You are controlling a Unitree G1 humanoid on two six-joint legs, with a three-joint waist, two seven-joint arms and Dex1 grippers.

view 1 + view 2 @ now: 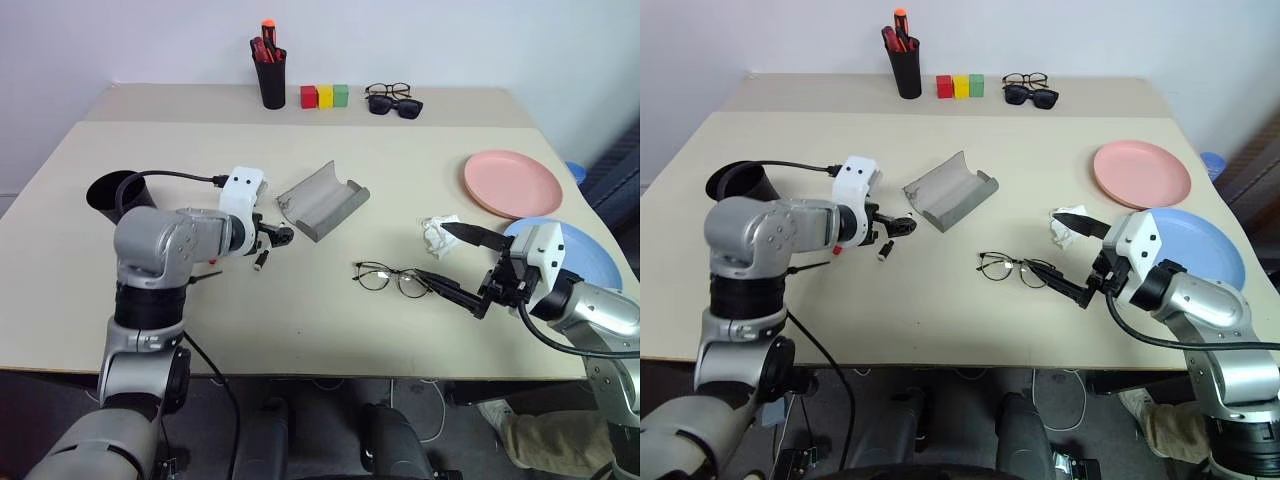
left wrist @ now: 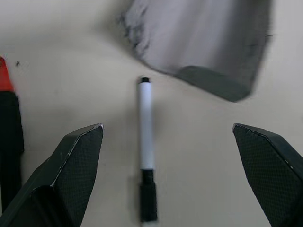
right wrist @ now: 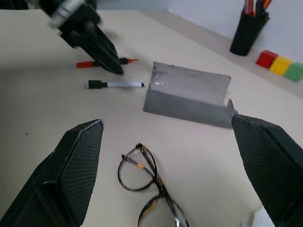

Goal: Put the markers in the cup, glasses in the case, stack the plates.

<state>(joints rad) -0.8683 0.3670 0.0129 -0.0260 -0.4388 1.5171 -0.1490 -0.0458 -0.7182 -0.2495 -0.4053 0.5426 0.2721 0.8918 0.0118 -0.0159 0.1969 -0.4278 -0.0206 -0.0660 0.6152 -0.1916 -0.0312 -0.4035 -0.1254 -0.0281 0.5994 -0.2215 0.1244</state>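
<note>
The white marker (image 2: 146, 146) lies on the table just under my open left gripper (image 2: 165, 127), between its spread fingers and untouched. The red-capped marker (image 3: 102, 62) lies beside it, partly hidden by my arm. The open grey case (image 1: 322, 198) sits just past the markers. The black cup (image 1: 115, 190) stands at the far left. The wire-frame glasses (image 1: 390, 277) lie in front of my right gripper (image 1: 431, 250), which is open and empty well above the table. The pink plate (image 1: 512, 183) and the blue plate (image 1: 590, 250) lie side by side at the right.
A crumpled white tissue (image 1: 437, 236) lies by my right gripper's upper finger. At the back stand a black pen holder (image 1: 270, 75) with red and orange pens, three coloured blocks (image 1: 324, 96), and two more pairs of glasses (image 1: 393, 100).
</note>
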